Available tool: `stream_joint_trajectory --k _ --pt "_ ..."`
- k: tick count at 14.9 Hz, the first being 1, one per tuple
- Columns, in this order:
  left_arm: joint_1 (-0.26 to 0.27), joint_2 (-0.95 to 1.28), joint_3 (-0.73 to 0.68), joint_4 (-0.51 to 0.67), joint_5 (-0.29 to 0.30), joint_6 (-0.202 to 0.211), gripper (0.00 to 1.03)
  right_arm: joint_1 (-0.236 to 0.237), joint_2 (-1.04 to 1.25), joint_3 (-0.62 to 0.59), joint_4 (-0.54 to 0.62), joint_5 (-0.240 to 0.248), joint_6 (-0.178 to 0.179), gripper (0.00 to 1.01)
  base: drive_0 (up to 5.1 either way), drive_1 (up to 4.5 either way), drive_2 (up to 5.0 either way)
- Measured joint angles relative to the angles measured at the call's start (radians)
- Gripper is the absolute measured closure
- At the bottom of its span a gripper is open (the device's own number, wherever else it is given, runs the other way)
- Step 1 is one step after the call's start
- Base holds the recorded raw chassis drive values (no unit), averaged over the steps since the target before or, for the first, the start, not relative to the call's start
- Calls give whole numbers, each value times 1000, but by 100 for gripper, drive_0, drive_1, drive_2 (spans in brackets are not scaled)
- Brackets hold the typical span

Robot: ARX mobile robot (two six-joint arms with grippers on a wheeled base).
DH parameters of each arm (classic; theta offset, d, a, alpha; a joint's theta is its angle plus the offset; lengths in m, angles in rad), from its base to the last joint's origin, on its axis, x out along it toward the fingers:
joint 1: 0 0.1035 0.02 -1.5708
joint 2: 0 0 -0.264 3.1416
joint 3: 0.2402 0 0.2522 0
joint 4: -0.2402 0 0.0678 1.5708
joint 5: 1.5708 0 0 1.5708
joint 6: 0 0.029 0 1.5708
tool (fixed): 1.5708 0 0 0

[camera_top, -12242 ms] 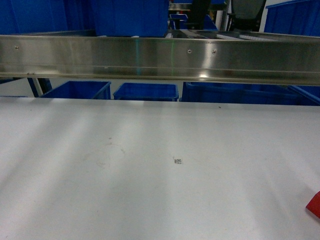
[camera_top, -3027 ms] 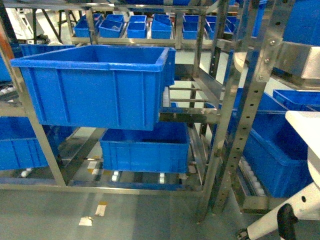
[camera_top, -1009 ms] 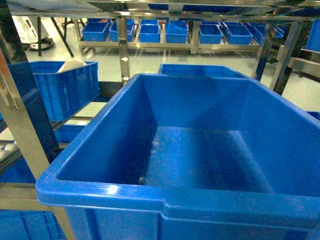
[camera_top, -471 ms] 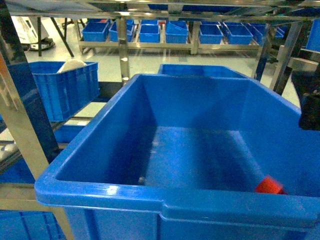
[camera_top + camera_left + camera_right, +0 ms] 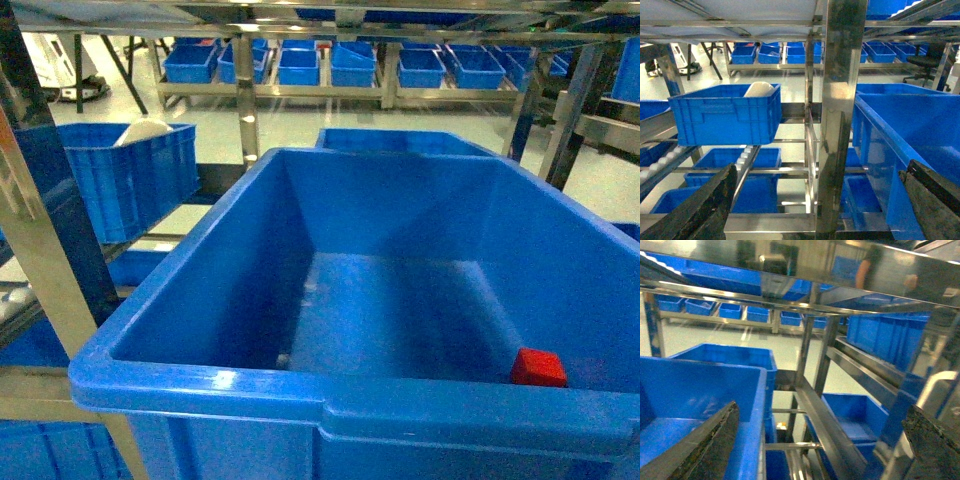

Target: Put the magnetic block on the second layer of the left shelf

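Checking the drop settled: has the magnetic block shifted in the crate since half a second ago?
Barely. The magnetic block sits at the same spot by the blue crate's near right rim, only levelled from tilted to flat. The dark arm at the right edge is gone.

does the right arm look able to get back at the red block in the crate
Probably yes: the magnetic block lies uncovered on the open blue crate floor, near its right wall, nothing on it.

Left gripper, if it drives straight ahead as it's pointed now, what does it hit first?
Likely the steel upright post, dead centre between the open left gripper fingers. The big blue crate sits right of that line. Depth is unclear from the wrist view.
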Motion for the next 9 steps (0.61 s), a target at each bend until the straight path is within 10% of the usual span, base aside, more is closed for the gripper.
stream_joint_trajectory --k 9 --pt "0 0 0 0 1 0 5 -142 -265 -19 -171 -95 0 3 0 0 0"
